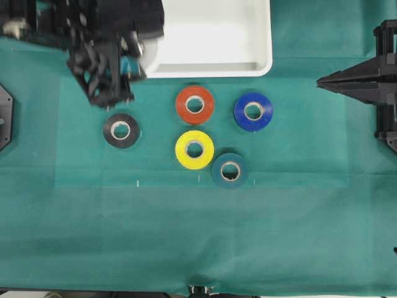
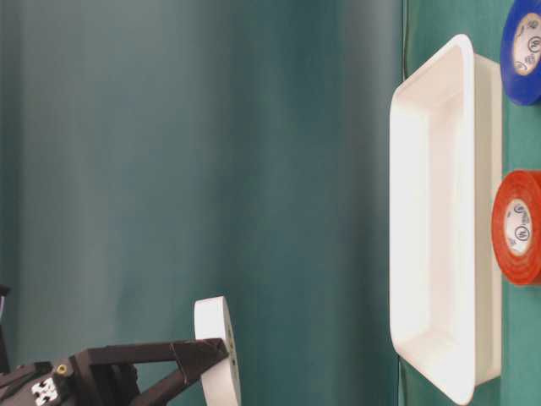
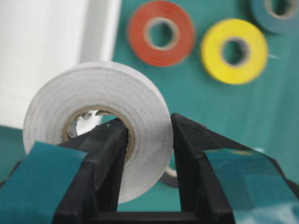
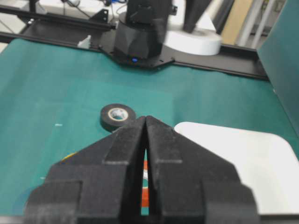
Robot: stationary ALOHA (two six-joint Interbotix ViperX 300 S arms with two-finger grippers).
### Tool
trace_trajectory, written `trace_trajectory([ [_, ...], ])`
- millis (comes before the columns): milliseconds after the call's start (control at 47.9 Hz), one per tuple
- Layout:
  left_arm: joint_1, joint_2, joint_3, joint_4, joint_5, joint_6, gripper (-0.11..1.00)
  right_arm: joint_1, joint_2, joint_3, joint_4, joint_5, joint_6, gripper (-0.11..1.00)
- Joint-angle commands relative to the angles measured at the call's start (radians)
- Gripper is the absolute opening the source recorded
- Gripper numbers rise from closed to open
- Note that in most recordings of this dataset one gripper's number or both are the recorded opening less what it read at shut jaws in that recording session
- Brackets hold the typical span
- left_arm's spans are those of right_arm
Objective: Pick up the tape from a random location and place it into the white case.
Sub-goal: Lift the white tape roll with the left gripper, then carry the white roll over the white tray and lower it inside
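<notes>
The tape, a white roll with a pale cardboard core, is gripped by the left gripper: one black finger is passed through the core and the other is pressed against the outside of the ring, so that the wall of the roll is clamped between them. In the table-level view the roll is seen held on edge, lifted clear of the green cloth and apart from the white case. In the overhead view the left gripper is found just beside the left end of the white case, which lies against the far edge of the cloth, near its middle; the held roll is only partly seen there. Five other rolls are laid flat on the cloth in front of the case: an orange-red roll, a blue roll, a yellow roll, a dark teal roll and, toward the left, a black roll. The right gripper is held at the right edge of the cloth, well apart from the rolls and the case, and in its own wrist view its jaws are seen pressed together with nothing between them.
</notes>
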Motion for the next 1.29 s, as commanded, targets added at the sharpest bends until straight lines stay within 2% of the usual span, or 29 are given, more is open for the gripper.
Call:
trace_trajectory([
  [0, 0.055, -0.031, 0.000, 0.003, -0.003, 0.014, 0.26, -0.002, 0.006, -0.028, 0.000, -0.005, 0.000, 0.00],
  [209, 0.143, -0.034, 0.000, 0.002, -0.003, 0.063, 0.26, -0.002, 0.006, -0.028, 0.000, -0.005, 0.000, 0.00],
  [459, 0.215, -0.034, 0.000, 0.003, 0.002, 0.074, 0.26, -0.002, 0.006, -0.028, 0.000, -0.003, 0.000, 0.00],
  [897, 0.216, 0.009, -0.025, 0.003, -0.032, 0.071, 0.26, -0.002, 0.006, -0.028, -0.002, -0.003, -0.003, 0.00],
  [1272, 0.213, 0.179, -0.209, 0.003, -0.064, 0.077, 0.26, -0.002, 0.006, -0.026, -0.002, -0.003, -0.005, 0.00],
])
